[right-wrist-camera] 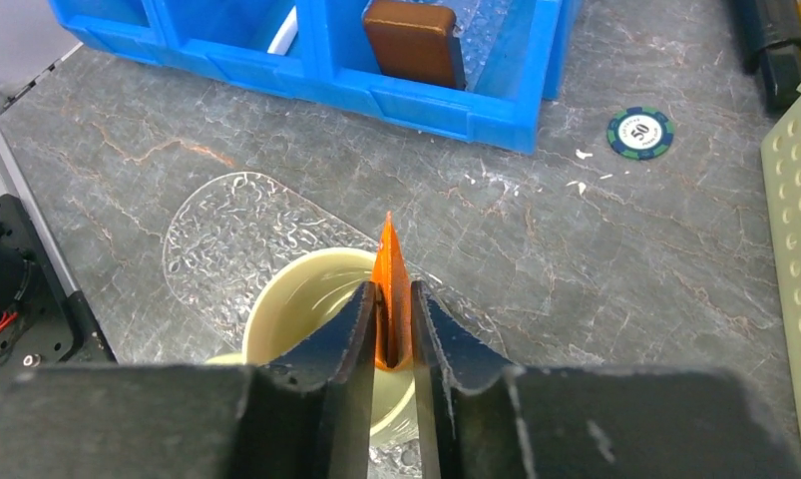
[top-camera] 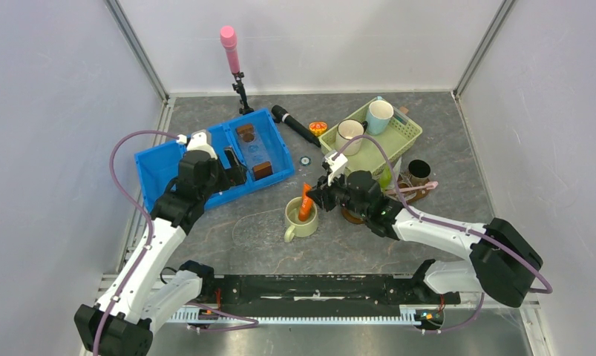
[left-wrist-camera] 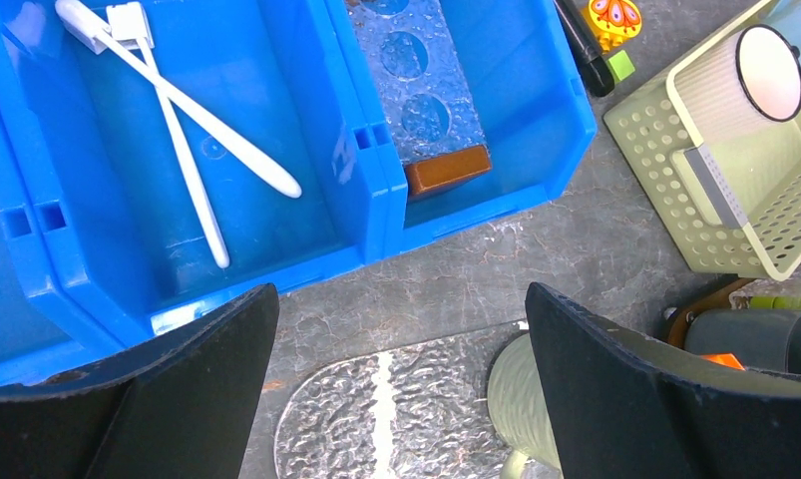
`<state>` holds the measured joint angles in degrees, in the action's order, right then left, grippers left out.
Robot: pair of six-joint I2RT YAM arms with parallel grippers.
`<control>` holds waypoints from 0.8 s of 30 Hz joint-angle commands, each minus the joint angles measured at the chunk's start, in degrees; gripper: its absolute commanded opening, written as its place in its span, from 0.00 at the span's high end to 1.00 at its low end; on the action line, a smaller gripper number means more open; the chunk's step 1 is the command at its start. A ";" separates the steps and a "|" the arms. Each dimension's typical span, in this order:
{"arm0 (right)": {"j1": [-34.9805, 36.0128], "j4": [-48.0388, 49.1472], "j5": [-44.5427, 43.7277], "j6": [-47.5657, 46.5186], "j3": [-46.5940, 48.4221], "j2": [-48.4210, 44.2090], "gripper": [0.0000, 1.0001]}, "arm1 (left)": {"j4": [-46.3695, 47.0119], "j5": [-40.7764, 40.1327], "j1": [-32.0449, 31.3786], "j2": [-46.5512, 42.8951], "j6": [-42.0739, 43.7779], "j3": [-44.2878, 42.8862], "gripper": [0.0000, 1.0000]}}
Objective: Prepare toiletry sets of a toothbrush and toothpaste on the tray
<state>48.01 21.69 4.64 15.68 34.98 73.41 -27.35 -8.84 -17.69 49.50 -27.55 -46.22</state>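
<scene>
The poker chip (right-wrist-camera: 640, 133) reads 50.

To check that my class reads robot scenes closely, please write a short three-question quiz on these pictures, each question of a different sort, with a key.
1. True or false: the right gripper is shut on the orange tube.
2. How do the two white toothbrushes lie in the blue bin? A crossed over each other; B side by side without touching; C standing upright.
3. Fill in the gap: the left gripper hangs over the near edge of the blue bin with its jaws ____.

Key: 1 true; 2 A; 3 open.
</scene>
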 commanded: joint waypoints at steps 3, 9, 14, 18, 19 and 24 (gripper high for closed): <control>0.24 -1.99 -4.25 0.29 1.46 -2.03 0.64 | 0.90 -0.42 0.42 0.79 -0.60 -1.19 0.00; 0.25 -6.39 -7.39 -2.38 4.11 -6.08 0.44 | -0.40 -2.84 0.64 2.70 -1.06 -3.04 0.00; 0.22 -11.33 -9.46 -5.64 8.28 -10.34 0.27 | -3.14 -5.31 1.75 6.51 -1.78 -5.80 0.00; 0.24 -16.14 -13.04 -8.62 12.01 -12.80 0.22 | -4.55 -7.70 2.87 11.05 -3.35 -7.89 0.02; 0.24 -17.26 -13.90 -9.33 12.78 -13.41 0.21 | -4.62 -8.57 3.13 12.40 -3.96 -8.30 0.03; 0.20 -19.46 -16.19 -11.72 12.95 -17.23 0.18 | -4.27 -11.04 6.09 20.93 -6.75 -10.77 0.16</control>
<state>48.01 5.65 -7.94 7.40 46.37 59.13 -31.59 -16.34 -14.06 65.76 -29.76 -53.78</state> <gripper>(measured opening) 0.809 0.879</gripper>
